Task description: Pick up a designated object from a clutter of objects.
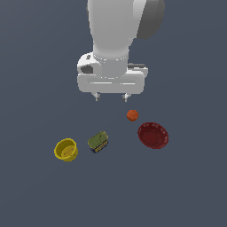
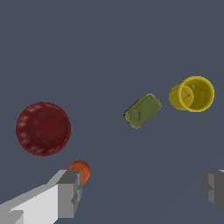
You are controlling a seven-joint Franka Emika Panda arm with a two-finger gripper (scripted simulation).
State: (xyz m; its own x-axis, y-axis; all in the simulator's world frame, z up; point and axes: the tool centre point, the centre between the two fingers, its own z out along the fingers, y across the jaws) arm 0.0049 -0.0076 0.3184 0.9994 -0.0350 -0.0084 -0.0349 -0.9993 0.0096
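The small yellow cup-like bowl [image 1: 66, 149] stands upright on the floor at the exterior view's left; it also shows in the wrist view [image 2: 192, 93]. An olive-green can [image 1: 98, 142] sits upright just beside it, also in the wrist view [image 2: 142, 110]. A small orange ball [image 1: 132, 115] and a dark red shallow bowl [image 1: 153, 135] lie toward the exterior view's right. My gripper [image 1: 111, 97] hangs open and empty well above the floor, behind the can and the ball. Its fingers [image 2: 69, 192] frame the wrist view, touching no object.
The flat dark grey floor [image 1: 177, 190] spreads all around the objects. In the wrist view the orange ball [image 2: 80, 170] sits partly behind one finger and the red bowl [image 2: 43, 128] lies beside it.
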